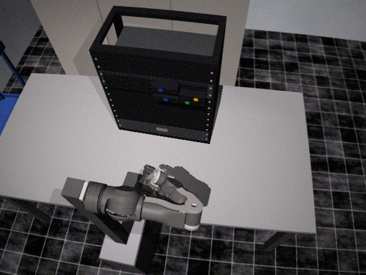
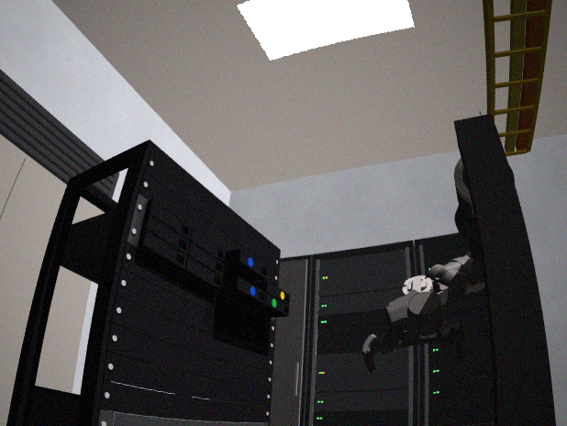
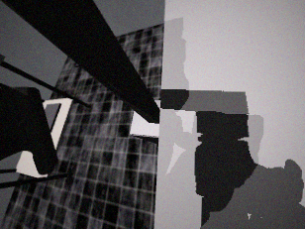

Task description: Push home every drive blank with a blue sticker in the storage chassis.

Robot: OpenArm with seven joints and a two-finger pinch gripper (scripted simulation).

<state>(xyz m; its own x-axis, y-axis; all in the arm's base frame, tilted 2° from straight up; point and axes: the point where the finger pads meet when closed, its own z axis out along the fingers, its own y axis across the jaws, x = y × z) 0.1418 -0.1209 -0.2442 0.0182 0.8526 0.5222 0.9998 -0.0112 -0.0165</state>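
Grey table [image 1: 254,154] bearing black rack [image 1: 96,63]

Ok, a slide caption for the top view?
Folded arm, gripper open, far from the rack; two blue-stickered blanks not yet pushed home.

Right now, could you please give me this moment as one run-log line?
gripper: open, empty, far from rack | blue-sticker blanks: both protruding | green, yellow: untouched | phase: pre-approach

four blanks jut from the black rack [image 1: 101,81] front — two blue-stickered [image 1: 160,90], one green [image 1: 186,102], one yellow [image 1: 195,99].
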